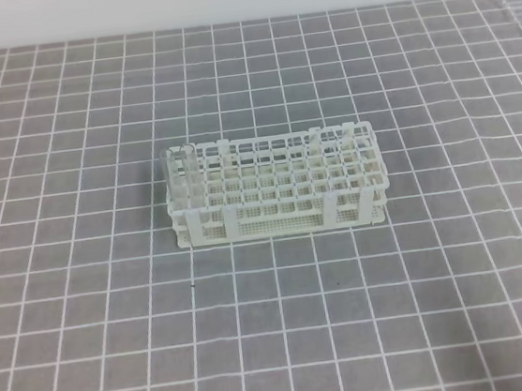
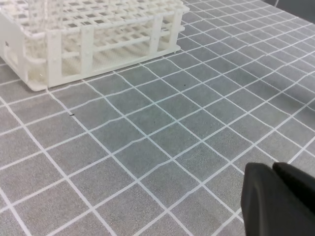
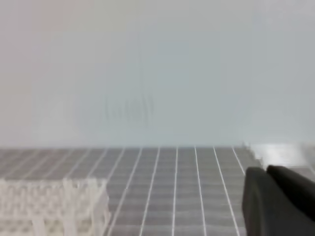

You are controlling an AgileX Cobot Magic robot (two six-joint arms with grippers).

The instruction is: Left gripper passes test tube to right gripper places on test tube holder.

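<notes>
Left hand (image 2: 275, 201): only dark tip at near-right corner of wrist view, looks clenched, holds nothing visible. Rack (image 1: 277, 186): one, mid surface (image 1: 90, 347). Clear tubes (image 1: 183, 171) stand in far-left holes, maybe two, count unsure. Right hand (image 3: 280, 201): tip only, looks clenched, empty. Neither hand in high view. No loose tube seen; handover and placing look done or not begun, can't tell.

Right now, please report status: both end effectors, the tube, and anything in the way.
Left end effector and right end effector barely in view, state unclear. Tubes stand in left end of the rack. Nothing seen in the way.
</notes>
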